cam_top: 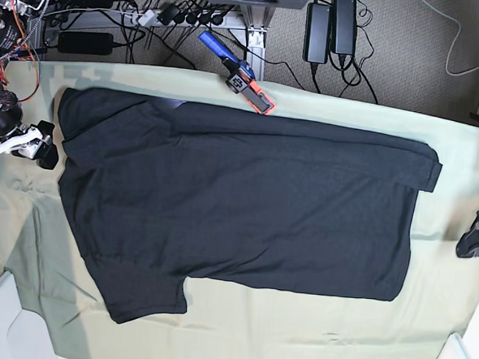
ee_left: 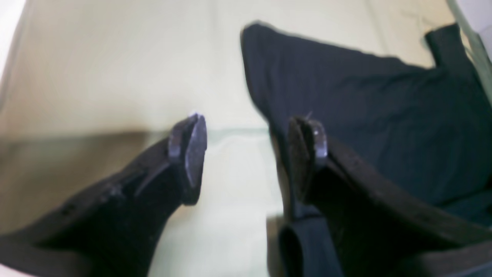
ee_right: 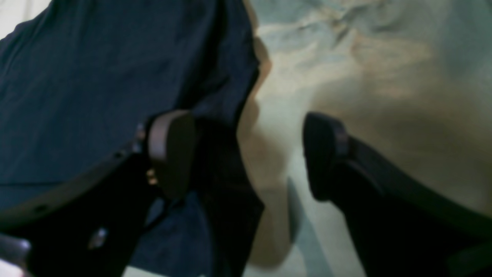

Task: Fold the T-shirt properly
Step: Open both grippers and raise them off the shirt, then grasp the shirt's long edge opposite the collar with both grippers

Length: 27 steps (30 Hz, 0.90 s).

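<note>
The T-shirt (cam_top: 246,196) lay flat on the pale green cloth (cam_top: 311,330), its long axis running left to right across the table, one sleeve sticking out toward the near left corner. In the overhead view, my right claw (cam_top: 44,153) sat at the shirt's left end, almost touching the edge. My left claw (cam_top: 473,241) was off the right end, with bare cloth between it and the shirt. So I judged my right arm nearer to the fabric, though each end had its own claw for a lengthwise fold. Both claws stood released, holding nothing: in my left wrist view the fingers (ee_left: 190,154) gaped over bare cloth beside the shirt's edge, and my right wrist view showed the same. The shirt looked soft, matte and limp, lightly creased. The cloth under it wrinkled near the left.
</note>
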Each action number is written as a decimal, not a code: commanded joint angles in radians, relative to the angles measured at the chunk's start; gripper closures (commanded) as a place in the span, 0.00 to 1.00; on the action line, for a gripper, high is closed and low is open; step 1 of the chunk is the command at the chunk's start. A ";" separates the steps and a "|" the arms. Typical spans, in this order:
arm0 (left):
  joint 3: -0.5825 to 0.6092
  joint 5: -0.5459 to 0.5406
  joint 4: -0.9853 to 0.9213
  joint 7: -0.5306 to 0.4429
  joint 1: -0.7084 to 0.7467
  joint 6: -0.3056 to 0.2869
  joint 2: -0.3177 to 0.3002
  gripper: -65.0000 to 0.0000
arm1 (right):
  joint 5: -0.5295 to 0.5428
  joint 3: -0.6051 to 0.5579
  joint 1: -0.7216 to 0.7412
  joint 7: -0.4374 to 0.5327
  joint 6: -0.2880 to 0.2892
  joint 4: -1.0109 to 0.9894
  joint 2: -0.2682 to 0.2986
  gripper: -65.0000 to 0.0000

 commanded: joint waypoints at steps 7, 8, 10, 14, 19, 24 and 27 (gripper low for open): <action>0.183 0.076 -0.042 -0.024 -0.177 -0.017 0.041 0.42 | -0.003 0.009 0.008 0.020 0.068 0.015 0.023 0.32; 0.196 0.087 -0.050 -0.024 -0.196 -0.017 0.056 0.42 | -0.003 0.009 0.008 0.020 0.068 0.015 0.023 0.32; 0.215 0.120 -0.070 -0.024 -0.233 -0.017 0.089 0.42 | -0.003 0.009 0.008 0.020 0.068 0.015 0.023 0.32; 0.224 0.208 -0.170 -0.060 -0.306 -0.012 0.145 0.42 | 0.001 0.009 0.008 0.021 0.068 0.015 0.023 0.32; 0.224 0.248 -0.356 -0.101 -0.398 0.007 0.179 0.42 | 0.001 0.009 0.039 0.045 0.068 0.015 0.023 0.32; 0.224 0.312 -0.426 -0.159 -0.424 0.010 0.179 0.42 | -0.002 0.008 0.125 0.035 0.068 0.012 0.023 0.32; 0.224 0.312 -0.457 -0.159 -0.423 0.020 0.179 0.42 | -0.008 0.005 0.177 0.035 0.067 0.002 0.023 0.32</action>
